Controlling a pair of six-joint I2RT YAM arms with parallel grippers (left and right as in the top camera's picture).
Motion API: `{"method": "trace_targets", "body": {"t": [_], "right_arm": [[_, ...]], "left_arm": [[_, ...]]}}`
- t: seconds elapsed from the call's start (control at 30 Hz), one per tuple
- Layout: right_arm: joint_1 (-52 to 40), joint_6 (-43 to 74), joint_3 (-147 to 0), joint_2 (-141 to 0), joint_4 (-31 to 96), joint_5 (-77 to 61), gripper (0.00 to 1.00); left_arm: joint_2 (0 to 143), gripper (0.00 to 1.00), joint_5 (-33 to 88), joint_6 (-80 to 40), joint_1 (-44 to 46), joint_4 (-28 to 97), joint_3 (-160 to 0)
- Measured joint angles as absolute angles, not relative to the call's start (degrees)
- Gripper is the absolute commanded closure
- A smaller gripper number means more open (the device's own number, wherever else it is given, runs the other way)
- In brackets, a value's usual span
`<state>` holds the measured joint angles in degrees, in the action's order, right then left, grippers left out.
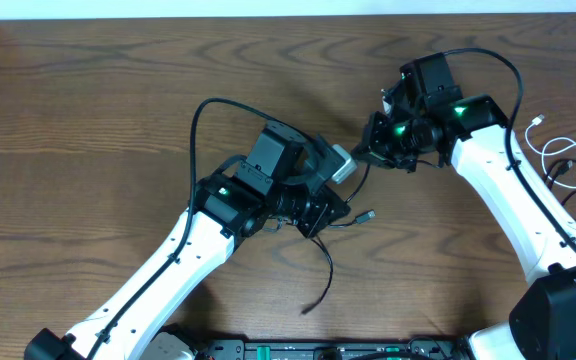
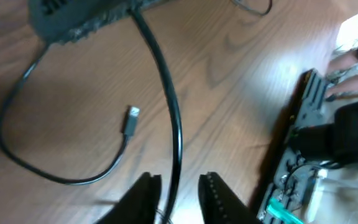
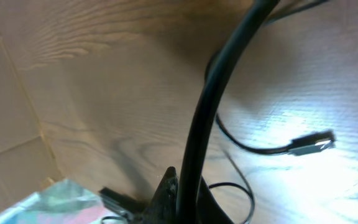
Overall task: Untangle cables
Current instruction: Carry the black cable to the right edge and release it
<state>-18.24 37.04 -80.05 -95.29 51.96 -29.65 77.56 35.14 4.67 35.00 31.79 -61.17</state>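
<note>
Currently well above the wooden table [image 1: 88, 90], the left gripper [image 2: 179, 193] hovers mid-table, fingers apart, black cable [image 2: 169, 106] running between them. The right gripper [image 3: 176, 186], just right of it, looks clamped on the black cable. White cable [image 1: 571, 141] lies far right, and a small plug [image 1: 366, 215] is near centre.
</note>
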Motion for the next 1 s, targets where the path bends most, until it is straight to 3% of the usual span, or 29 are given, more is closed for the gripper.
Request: {"method": "trace_targets", "body": {"t": [0.13, 0.3, 0.43, 0.63, 1.0], "right_arm": [[-15.3, 29.7, -80.8, -95.4, 56.4, -28.7, 0.99], [-6.7, 18.3, -91.7, -96.2, 69.5, -21.9, 0.99], [2.6, 10.4, -106.7, -96.2, 78.0, -5.2, 0.99], [15.9, 8.4, -119.1, -95.8, 72.8, 11.4, 0.99], [21.2, 8.4, -119.1, -101.9, 70.7, 13.9, 0.99]], "left_arm": [[77.6, 0.21, 27.1, 3.7, 35.0, 35.0, -61.2], [77.6, 0.2, 16.3, 0.1, 35.0, 37.1, -61.1], [77.6, 0.2, 12.9, -1.5, 35.0, 37.2, -61.1], [77.6, 0.2, 11.7, -1.9, 35.0, 37.2, -61.1], [77.6, 0.2, 11.7, -3.0, 35.0, 38.4, -61.1]]}}
